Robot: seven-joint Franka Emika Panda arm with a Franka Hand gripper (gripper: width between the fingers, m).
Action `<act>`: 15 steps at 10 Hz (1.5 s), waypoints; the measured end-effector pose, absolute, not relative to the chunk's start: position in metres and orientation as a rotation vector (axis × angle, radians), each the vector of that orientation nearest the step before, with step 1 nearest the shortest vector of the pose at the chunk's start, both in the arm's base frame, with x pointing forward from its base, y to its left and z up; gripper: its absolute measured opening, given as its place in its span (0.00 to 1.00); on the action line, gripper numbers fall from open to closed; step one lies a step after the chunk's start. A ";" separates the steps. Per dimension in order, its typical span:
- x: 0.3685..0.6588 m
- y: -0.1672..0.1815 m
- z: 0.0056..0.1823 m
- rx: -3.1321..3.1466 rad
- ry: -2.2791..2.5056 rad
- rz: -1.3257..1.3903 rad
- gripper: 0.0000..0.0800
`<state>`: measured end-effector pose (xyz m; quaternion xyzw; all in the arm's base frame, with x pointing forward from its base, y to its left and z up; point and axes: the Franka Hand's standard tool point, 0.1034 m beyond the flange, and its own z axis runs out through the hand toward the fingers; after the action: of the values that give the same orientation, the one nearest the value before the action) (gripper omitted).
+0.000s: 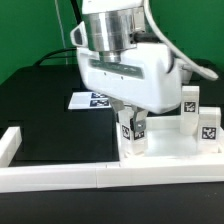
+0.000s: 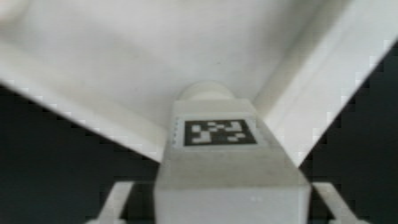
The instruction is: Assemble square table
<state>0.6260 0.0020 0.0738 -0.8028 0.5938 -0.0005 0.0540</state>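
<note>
one leg in the claw, two already standing

nearest the exterior camera runs the white border wall, a long bar across the front with a short return on the exterior view's left. just behind it, toward the exterior view's right, sits the tabletop, a white tray lying on the black table and pressed close to that wall.

over the tabletop's near corner hangs the gripper, its fingers pinched on a leg. the leg stands upright, its tag facing the camera, with its lower end at or in the corner; whether it is seated cannot be told. the wrist view agrees: the leg rises between the two fingers, tag up, with the tabletop's pale inside wall behind it.

on the exterior view's right, two more legs stand upright at the tabletop's right end, seemingly fitted. a fourth leg is not visible; the arm may hide it.

beyond, on the exterior view's left, the marker board lies flat.

in my judgement the job is about half done: two legs appear in place, this third is being fixed, and one remains.
</note>
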 end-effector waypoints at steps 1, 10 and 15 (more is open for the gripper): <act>0.627 0.006 0.071 -2.224 2.046 0.006 0.36; 0.623 0.012 0.070 -2.601 1.586 -0.043 0.81; 0.625 0.006 0.072 -2.983 0.753 -0.095 0.81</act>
<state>0.6254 0.0059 0.0717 -0.9686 0.2446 -0.0310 0.0317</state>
